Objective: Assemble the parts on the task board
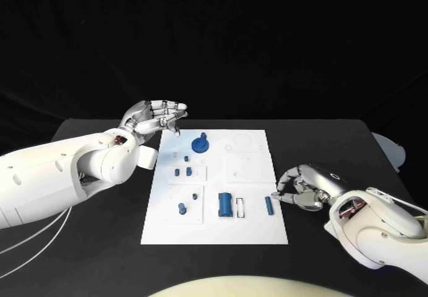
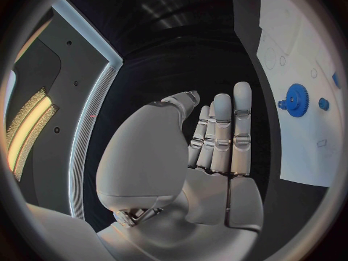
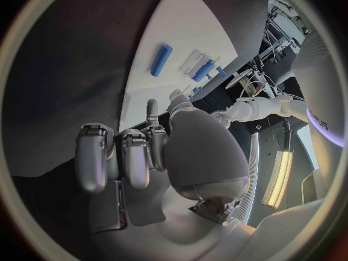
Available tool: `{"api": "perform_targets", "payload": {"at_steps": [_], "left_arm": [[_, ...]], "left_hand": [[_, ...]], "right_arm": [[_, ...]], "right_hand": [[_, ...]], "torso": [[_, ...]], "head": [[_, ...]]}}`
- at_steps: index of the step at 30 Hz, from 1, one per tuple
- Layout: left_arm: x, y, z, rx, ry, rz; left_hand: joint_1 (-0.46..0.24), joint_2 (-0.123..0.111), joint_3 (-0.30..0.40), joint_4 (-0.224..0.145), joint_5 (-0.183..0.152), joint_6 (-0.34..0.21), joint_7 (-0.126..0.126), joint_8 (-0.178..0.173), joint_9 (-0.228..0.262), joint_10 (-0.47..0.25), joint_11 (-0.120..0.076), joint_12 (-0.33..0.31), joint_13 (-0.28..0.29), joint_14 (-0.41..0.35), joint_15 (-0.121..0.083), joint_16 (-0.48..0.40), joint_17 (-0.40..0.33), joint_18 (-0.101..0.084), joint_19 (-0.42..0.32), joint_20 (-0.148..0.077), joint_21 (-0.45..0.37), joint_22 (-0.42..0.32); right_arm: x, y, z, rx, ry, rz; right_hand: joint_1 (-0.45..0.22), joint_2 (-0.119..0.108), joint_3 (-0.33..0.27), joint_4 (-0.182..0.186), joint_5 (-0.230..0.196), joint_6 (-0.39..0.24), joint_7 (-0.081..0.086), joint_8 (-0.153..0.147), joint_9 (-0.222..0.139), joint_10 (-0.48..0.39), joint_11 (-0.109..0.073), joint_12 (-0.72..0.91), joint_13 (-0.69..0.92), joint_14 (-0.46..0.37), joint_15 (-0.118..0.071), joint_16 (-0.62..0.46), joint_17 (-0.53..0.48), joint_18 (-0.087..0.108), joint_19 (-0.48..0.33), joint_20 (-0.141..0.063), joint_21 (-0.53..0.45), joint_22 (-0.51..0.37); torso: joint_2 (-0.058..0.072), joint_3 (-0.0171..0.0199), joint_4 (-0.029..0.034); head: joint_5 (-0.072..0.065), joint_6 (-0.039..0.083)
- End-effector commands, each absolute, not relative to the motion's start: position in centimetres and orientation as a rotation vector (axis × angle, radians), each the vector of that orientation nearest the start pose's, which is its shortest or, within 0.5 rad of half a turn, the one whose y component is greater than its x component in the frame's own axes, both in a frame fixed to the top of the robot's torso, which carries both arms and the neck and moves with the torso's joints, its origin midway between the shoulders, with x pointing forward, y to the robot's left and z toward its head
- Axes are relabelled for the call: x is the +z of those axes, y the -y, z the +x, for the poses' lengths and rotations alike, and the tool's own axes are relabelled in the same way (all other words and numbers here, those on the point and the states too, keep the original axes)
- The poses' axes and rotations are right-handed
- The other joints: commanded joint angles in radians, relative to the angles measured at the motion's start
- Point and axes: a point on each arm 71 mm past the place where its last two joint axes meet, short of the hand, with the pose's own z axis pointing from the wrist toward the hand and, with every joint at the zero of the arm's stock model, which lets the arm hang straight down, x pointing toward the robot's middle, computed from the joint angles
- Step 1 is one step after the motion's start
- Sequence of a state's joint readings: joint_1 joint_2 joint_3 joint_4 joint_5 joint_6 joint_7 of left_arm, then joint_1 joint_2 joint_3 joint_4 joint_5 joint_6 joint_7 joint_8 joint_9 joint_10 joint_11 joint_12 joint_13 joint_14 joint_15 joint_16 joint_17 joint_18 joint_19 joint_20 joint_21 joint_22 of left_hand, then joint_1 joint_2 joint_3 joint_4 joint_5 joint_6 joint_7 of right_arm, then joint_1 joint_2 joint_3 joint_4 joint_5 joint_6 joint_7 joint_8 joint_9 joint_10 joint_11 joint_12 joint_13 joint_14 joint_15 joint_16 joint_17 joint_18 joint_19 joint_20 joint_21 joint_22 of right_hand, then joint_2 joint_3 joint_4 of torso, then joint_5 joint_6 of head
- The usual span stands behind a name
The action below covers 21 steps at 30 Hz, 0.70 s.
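The white task board (image 1: 250, 232) lies in the middle of the table. A blue gear (image 1: 201, 145) stands near its far left corner, with small blue pieces (image 1: 183, 171) below it. One blue cylinder (image 1: 224, 205) and a thin blue rod (image 1: 268, 205) lie near the front right. My left hand (image 1: 159, 116) hangs raised beyond the board's far left corner, fingers straight, holding nothing. My right hand (image 1: 303, 187) hangs above the table just right of the rod, fingers curled in with nothing visible in them. The left wrist view shows the flat palm (image 2: 210, 151) and the gear (image 2: 295, 100); the right wrist view shows the rod (image 3: 161, 60).
A white round object (image 1: 389, 151) lies at the table's right edge. White cables (image 1: 26, 241) hang by my left arm. Black table (image 1: 89, 247) surrounds the board on all sides.
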<state>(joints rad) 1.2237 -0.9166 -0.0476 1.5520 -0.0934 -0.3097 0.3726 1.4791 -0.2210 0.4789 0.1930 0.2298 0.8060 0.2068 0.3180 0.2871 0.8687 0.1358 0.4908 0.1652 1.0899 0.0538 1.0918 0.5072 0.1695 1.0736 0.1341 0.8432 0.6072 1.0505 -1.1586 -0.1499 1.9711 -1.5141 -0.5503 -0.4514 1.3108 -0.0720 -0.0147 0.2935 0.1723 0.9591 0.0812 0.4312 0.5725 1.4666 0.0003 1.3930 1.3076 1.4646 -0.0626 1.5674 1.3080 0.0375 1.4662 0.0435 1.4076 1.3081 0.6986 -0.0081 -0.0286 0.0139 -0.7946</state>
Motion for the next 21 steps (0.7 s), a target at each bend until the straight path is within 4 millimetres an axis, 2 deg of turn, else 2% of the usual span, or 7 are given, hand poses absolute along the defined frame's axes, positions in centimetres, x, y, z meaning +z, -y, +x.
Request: {"api": "perform_targets", "payload": {"at_steps": [1, 5, 11, 13, 21], "left_arm": [[-16.5, -23.3, 48.6, -1.507, -1.429, -1.012], [-16.5, -23.3, 48.6, -1.508, -1.430, -1.011], [-16.6, -23.3, 48.6, -1.507, -1.430, -1.012], [-16.5, -23.3, 48.6, -1.508, -1.430, -1.012], [-16.5, -23.3, 48.6, -1.506, -1.430, -1.012]], "left_hand": [[-0.006, 0.003, 0.005, 0.000, 0.001, -0.008, -0.001, 0.004, -0.001, -0.008, 0.003, 0.006, -0.002, -0.007, 0.000, 0.007, -0.002, 0.016, -0.004, 0.003, -0.005, -0.002], [-0.006, 0.003, 0.005, 0.000, 0.001, -0.008, -0.001, 0.004, -0.001, -0.008, 0.003, 0.006, -0.002, -0.007, 0.000, 0.007, -0.002, 0.016, -0.004, 0.003, -0.005, -0.002], [-0.006, 0.003, 0.005, 0.000, 0.001, -0.008, -0.001, 0.004, -0.001, -0.008, 0.003, 0.006, -0.002, -0.007, 0.000, 0.007, -0.002, 0.016, -0.004, 0.003, -0.005, -0.002], [-0.006, 0.003, 0.005, 0.000, 0.001, -0.008, -0.001, 0.004, -0.001, -0.008, 0.003, 0.006, -0.002, -0.007, 0.000, 0.007, -0.002, 0.016, -0.004, 0.003, -0.005, -0.002], [-0.006, 0.003, 0.005, 0.000, 0.001, -0.008, -0.001, 0.004, -0.001, -0.008, 0.003, 0.006, -0.002, -0.007, 0.000, 0.007, -0.002, 0.016, -0.004, 0.003, -0.005, -0.002]], "right_arm": [[-24.1, 23.5, 35.2, 0.461, -1.823, 0.094], [-25.0, 23.3, 35.0, 0.440, -1.855, 0.095], [-25.7, 22.9, 35.0, 0.432, -1.873, 0.089], [-25.9, 22.7, 35.0, 0.432, -1.877, 0.084], [-26.4, 21.9, 35.0, 0.438, -1.894, 0.062]], "right_hand": [[-0.013, 0.001, -0.010, 0.000, -0.007, 0.006, 0.003, -0.004, -0.001, 0.003, 0.009, -0.005, 0.136, 0.105, 0.009, 0.001, 0.255, -0.005, 0.051, 0.008, -0.012, 0.219], [-0.029, 0.005, -0.018, 0.000, -0.009, 0.013, 0.001, -0.005, -0.002, -0.004, 0.008, -0.017, 0.128, 0.102, 0.008, -0.002, 0.244, -0.001, 0.045, 0.010, -0.031, 0.214], [-0.028, 0.009, -0.017, -0.001, -0.007, 0.014, 0.000, -0.005, -0.002, -0.002, 0.007, -0.015, 0.130, 0.103, 0.008, -0.001, 0.247, -0.002, 0.046, 0.010, -0.027, 0.215], [-0.027, 0.011, -0.017, -0.002, -0.006, 0.014, 0.000, -0.005, -0.002, -0.002, 0.007, -0.014, 0.131, 0.103, 0.008, -0.001, 0.248, -0.002, 0.047, 0.010, -0.025, 0.215], [0.002, 0.017, -0.010, -0.006, 0.002, 0.023, -0.005, -0.006, -0.004, 0.001, 0.003, -0.011, 0.133, 0.103, 0.004, -0.001, 0.250, -0.003, 0.048, 0.008, -0.023, 0.216]], "torso": [[-0.001, 0.0022, -0.0023], [0.000, 0.0012, 0.0011], [0.000, 0.0009, -0.0008], [0.000, 0.0000, -0.0004], [0.001, 0.0005, -0.0001]], "head": [[-0.001, 0.000], [-0.002, 0.000], [-0.001, -0.002], [-0.001, -0.002], [0.002, -0.005]]}}
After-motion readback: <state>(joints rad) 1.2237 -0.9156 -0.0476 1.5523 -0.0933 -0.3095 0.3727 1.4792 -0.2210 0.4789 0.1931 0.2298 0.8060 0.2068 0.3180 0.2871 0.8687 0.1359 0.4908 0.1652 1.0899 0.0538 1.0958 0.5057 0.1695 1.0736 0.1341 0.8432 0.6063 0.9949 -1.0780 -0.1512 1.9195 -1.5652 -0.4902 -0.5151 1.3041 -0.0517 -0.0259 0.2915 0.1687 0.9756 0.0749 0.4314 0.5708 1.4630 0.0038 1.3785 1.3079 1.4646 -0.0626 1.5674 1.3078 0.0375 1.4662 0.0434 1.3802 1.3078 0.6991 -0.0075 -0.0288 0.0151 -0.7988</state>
